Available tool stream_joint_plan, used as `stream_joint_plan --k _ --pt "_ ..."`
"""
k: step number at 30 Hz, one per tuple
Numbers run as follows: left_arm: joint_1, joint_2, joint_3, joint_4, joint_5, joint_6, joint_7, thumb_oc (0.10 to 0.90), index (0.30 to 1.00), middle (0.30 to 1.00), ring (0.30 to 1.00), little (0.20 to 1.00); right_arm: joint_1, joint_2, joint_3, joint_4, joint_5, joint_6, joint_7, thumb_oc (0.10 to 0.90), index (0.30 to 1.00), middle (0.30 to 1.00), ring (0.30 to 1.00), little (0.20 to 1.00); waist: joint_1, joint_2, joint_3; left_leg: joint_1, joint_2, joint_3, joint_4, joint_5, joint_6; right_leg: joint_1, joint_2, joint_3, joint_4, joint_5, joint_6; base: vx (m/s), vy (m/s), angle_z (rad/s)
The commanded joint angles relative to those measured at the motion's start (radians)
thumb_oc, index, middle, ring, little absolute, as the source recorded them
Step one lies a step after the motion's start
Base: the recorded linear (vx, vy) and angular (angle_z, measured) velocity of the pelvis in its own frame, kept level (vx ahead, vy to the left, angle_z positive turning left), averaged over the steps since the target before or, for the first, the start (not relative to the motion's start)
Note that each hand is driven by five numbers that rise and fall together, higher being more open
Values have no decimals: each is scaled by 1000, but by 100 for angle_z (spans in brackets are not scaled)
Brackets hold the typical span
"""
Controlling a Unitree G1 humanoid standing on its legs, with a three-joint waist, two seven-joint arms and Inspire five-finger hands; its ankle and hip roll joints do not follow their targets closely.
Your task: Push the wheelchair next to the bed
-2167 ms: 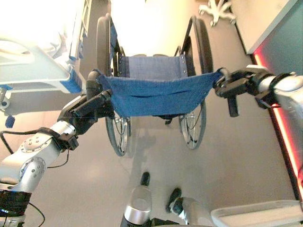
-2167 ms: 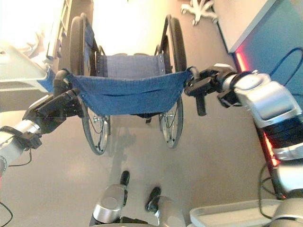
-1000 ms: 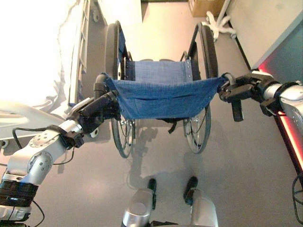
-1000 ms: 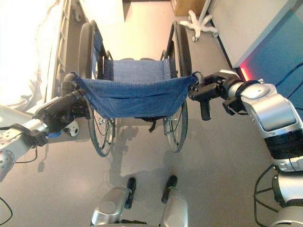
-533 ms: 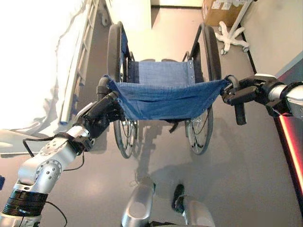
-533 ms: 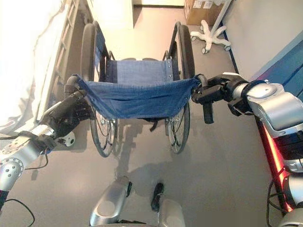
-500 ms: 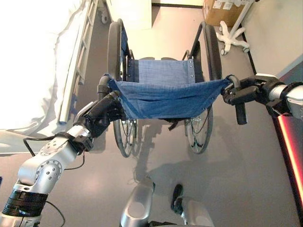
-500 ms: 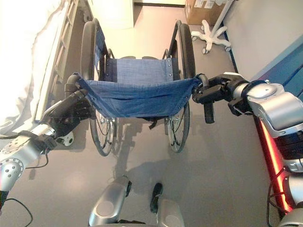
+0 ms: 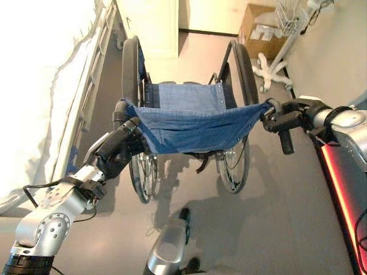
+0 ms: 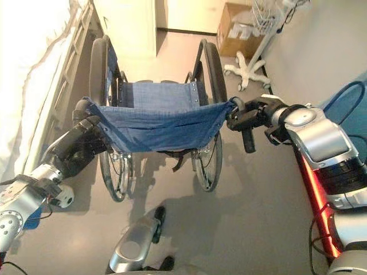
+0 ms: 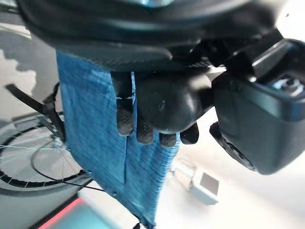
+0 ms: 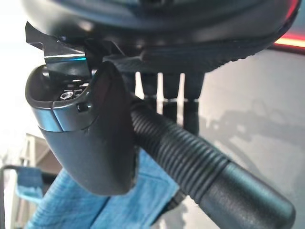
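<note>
My left hand (image 9: 117,146) is curled round the wheelchair's (image 9: 189,123) left push handle (image 11: 174,102), and my right hand (image 9: 284,117) is wrapped round the ribbed right push handle (image 12: 190,167). The wheelchair stands on the floor with its left wheel just beside the side rail of the bed (image 9: 40,91). It looks nearly in place; I judge only a short final nudge is left, though the gap is hard to read.

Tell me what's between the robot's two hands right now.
The wheelchair's blue fabric backrest spans between the left hand and right hand, each curled round a push handle, seen in both eye views.
</note>
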Motion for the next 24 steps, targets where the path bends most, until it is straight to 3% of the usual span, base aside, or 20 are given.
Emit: stream_joint_plan --k 1,2,3,4,5,6,7,9,10,11,12,15,19,24 --pt "-70 92 136 -78 -39 -216 -51 400 300 300 300 300 -117 1 69 -79 -47 -276 -33 400 300 300 300 300 42 -43 -212 23 -87 -31 -149 25 -67 -12 123 -29 167 510 106 381 -135 23" --pt "-66 92 137 -80 -35 -217 -63 400 300 300 300 300 -114 4 63 -74 -52 -281 -32 400 300 300 300 300 41 -43 -209 16 -85 -37 -128 21 -73 -20 89 -28 143 485 99 217 -111 25" --pt "-65 92 137 -80 -33 -218 -66 400 300 300 300 300 -114 4 61 -73 -54 -282 -31 400 300 300 300 300 42 -40 -211 12 -79 -38 -124 24 -76 -23 88 -27 134 487 95 217 -157 9" --pt "-56 110 148 -97 -35 -220 -84 400 300 300 300 300 -99 -18 37 -91 -64 -284 -15 400 300 300 300 300 35 -26 -201 -10 -66 -58 -70 16 -95 -17 -2 -44 45 379 51 198 -234 -3" --pt "-47 125 156 -112 -49 -226 -85 400 300 300 300 300 -89 -37 22 -104 -62 -285 -15 400 300 300 300 300 30 -11 -193 -24 -46 -84 -26 11 -116 -22 -41 -50 -53 306 15 193 -248 -2" --pt "-46 130 157 -115 -54 -226 -85 400 300 300 300 300 -85 -43 17 -107 -61 -285 -15 400 300 300 300 300 27 -6 -191 -26 -41 -94 -12 4 -120 -25 -51 -48 -78 293 8 145 -265 9" --pt "-44 146 162 -126 -71 -235 -81 400 300 300 300 300 -73 -67 -3 -116 -53 -297 -11 400 300 300 300 300 17 15 -182 -20 -18 -130 23 -17 -133 -42 -93 -38 -148 262 -6 171 -308 23" --pt "-54 169 158 -131 -93 -256 -70 400 300 300 300 300 -57 -86 -32 -139 -39 -309 -27 400 300 300 300 300 2 42 -165 27 24 -206 47 -62 -156 -108 -212 -9 -218 350 14 227 -412 37" --pt "-55 170 157 -131 -94 -257 -70 400 300 300 300 300 -54 -86 -34 -140 -39 -309 -27 400 300 300 300 300 1 43 -164 28 25 -208 49 -65 -156 -105 -211 -11 -219 350 14 246 -435 74" --pt "-63 182 156 -129 -92 -259 -68 400 300 300 300 300 -59 -84 -37 -159 -24 -297 -43 400 300 300 300 300 0 36 -151 48 48 -240 65 -95 -171 -132 -261 7 -245 415 34 384 -637 94" --pt "-79 199 158 -127 -73 -249 -64 400 300 300 300 300 -109 -70 -22 -177 7 -256 -58 400 300 300 300 300 8 19 -132 79 112 -268 85 -131 -190 -153 -276 9 -227 434 54 445 -733 97" --pt "-68 196 175 -132 -58 -238 -75 400 300 300 300 300 -187 -84 23 -180 51 -214 -56 400 300 300 300 300 19 -2 -138 78 165 -286 109 -138 -209 -140 -241 1 -235 386 64 354 -504 60" --pt "24 136 192 -175 -22 -253 -80 400 300 300 300 300 -220 -98 86 -188 141 -234 -119 400 300 300 300 300 44 -46 -162 56 228 -308 163 -70 -232 -122 -156 -16 -249 324 13 358 -441 42" --pt "94 59 209 -185 31 -272 -132 400 300 300 300 300 -153 -47 50 -189 73 -231 -138 400 300 300 300 300 34 -37 -166 24 268 -228 286 1 -229 -106 -111 -75 -263 298 -55 236 -264 42"
